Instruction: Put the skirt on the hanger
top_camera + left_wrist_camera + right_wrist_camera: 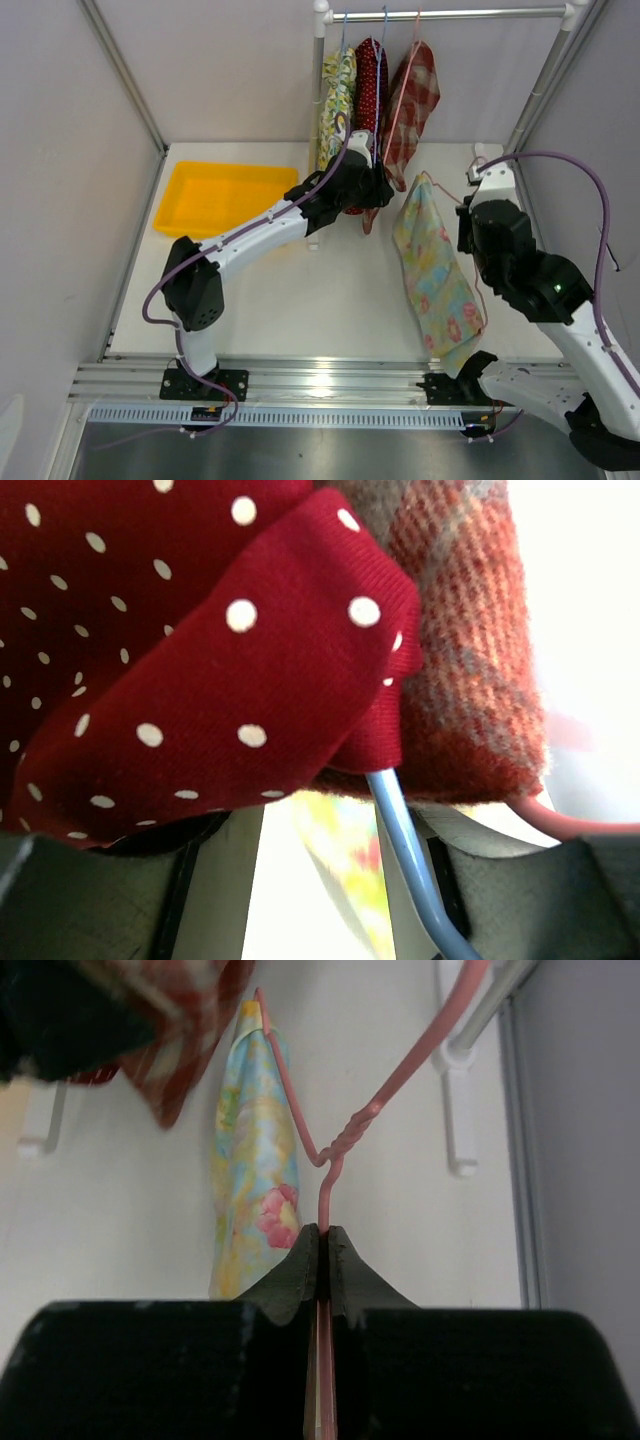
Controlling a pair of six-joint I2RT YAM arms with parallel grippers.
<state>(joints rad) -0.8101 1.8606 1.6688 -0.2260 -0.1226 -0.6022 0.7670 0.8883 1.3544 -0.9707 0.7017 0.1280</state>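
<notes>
A pastel floral skirt point(435, 275) hangs on a pink wire hanger point(440, 190) above the table's right half. My right gripper point(468, 205) is shut on that hanger's neck just below the twist. The right wrist view shows the gripper point(322, 1235), the hanger point(345, 1140) and the skirt point(250, 1160). My left gripper point(372, 190) is open at the bottom of a red polka-dot skirt point(368, 80) on the rack. In the left wrist view the red polka-dot cloth point(200, 630) drapes over the gripper point(340, 830), and a blue hanger wire point(400, 840) runs between the fingers.
A rail point(450, 14) at the back carries a yellow-green floral garment point(337, 95) and a red plaid one point(415, 95) beside the polka-dot skirt. A yellow tray point(215, 195) lies at the back left. White rack posts point(320, 60) stand at both ends.
</notes>
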